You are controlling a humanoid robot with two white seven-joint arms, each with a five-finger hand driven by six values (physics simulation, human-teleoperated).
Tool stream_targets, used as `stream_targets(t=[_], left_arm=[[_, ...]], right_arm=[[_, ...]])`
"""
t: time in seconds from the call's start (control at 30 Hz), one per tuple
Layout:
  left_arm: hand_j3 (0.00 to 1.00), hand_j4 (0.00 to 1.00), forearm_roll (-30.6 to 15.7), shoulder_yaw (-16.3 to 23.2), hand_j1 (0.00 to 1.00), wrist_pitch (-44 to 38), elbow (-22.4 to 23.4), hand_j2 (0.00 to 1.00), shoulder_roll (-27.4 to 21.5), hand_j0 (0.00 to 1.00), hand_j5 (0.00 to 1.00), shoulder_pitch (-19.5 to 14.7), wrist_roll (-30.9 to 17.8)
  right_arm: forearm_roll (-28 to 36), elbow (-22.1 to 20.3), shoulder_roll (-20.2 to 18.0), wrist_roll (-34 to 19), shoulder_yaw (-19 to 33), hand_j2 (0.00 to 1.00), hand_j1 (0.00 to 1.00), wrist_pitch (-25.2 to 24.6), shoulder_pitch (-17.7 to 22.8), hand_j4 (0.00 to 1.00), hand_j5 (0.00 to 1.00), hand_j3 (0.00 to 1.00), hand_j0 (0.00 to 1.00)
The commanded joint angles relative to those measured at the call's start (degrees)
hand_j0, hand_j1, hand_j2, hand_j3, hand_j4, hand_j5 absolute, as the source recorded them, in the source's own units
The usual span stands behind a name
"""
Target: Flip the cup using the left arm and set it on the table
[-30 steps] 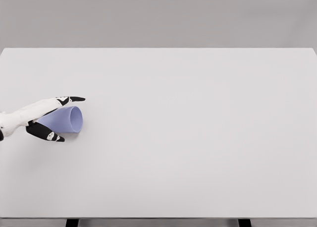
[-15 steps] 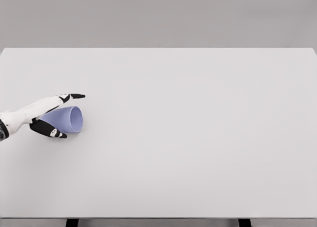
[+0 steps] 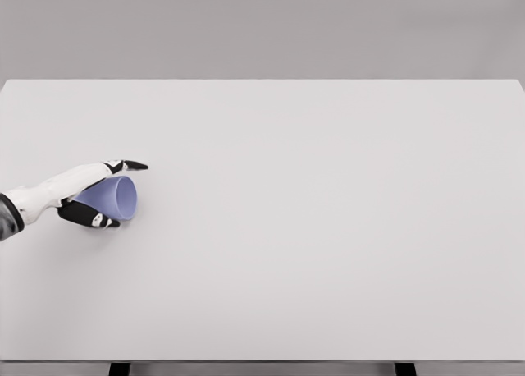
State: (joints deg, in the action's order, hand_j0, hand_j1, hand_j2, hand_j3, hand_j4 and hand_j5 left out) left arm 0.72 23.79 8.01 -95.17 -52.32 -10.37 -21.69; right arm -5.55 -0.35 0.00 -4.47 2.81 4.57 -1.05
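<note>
The pale blue tapered plastic cup lies on its side near the left edge of the flat white table, roughly midway between the far and near edges, its open mouth facing right. The left hand is still open around the cup: dark-tipped fingers lie along the far wall, the thumb along the near wall.

Hazards:
- Slip. The wall is smooth and tapered; a loose hold may let the cup squeeze out toward its mouth as it is rotated.
- Roll. A dropped cup can roll in an arc, possibly over the left edge.
- Tilted release. Setting it down off-vertical would tip it.

Contents: the interior appears empty, though its depth is poorly visible.
</note>
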Motion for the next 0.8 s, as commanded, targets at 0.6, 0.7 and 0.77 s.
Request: stream_targets(t=[0.6,0.7,0.77], left_arm=[[0.51,0.51,-7.05,0.3,0.51,4.11,0.07,0.51,-0.94,0.51,0.51,-3.69,-1.07],[0.51,0.51,-10.74,0.21,0.51,7.45,0.42,0.51,-2.44,0.51,0.51,-3.87,-2.12],[0.51,0.51,-13.46,0.21,0.51,9.65,0.51,0.51,-3.06,0.51,0.51,-3.78,-3.7]], right_arm=[[0.01,0.0,0.0,-0.01,0.01,1.0,1.0,0.0,0.0,1.0,1.0,1.0,1.0],[0.01,0.0,0.0,-0.01,0.01,1.0,1.0,0.0,0.0,1.0,1.0,1.0,1.0],[0.01,0.0,0.0,-0.01,0.01,1.0,1.0,0.0,0.0,1.0,1.0,1.0,1.0]])
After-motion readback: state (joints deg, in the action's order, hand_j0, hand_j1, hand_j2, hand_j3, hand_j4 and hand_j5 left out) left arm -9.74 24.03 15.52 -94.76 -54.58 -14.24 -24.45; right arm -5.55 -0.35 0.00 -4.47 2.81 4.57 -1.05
